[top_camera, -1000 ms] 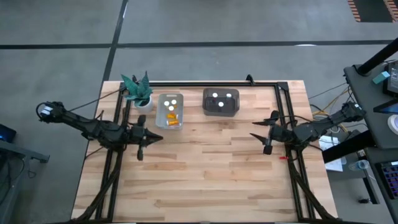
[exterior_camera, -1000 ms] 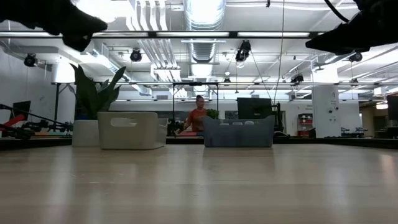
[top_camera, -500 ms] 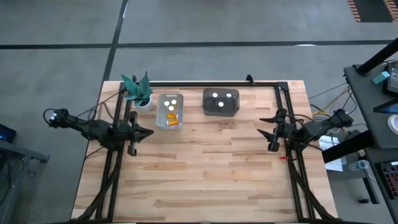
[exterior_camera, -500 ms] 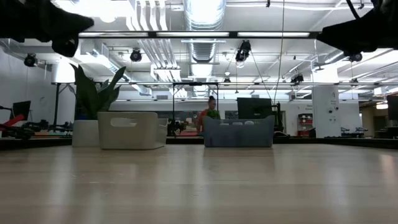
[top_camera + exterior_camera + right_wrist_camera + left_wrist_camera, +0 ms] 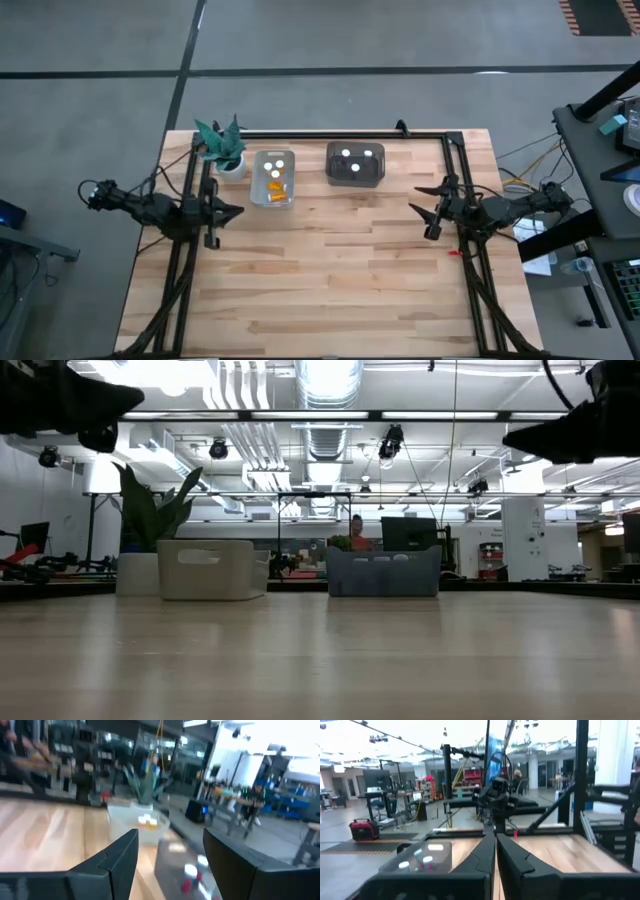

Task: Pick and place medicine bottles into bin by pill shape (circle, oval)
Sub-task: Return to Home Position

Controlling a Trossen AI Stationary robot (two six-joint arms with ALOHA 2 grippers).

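My left claw [image 5: 232, 211]: closed, level, over the worktop's [image 5: 330, 280] left side. My right claw [image 5: 422, 210]: open, right side. Bare boards between; clear bin [image 5: 256, 180] and gray bin [image 5: 355, 183] near the far edge.

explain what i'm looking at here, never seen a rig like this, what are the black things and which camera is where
Four cameras show one robot at a wooden table. The overhead picture shows its two dark arms, one at each side. The level picture looks across the tabletop into the room. The other two come from cameras on the wrists, looking past each arm's own fingers. The left hand is shut and the right hand is open. Both are empty and raised above the table. At the far edge stand a small plant, a clear bin and a gray bin. The medicine bottles, orange with white caps, lie inside both bins.
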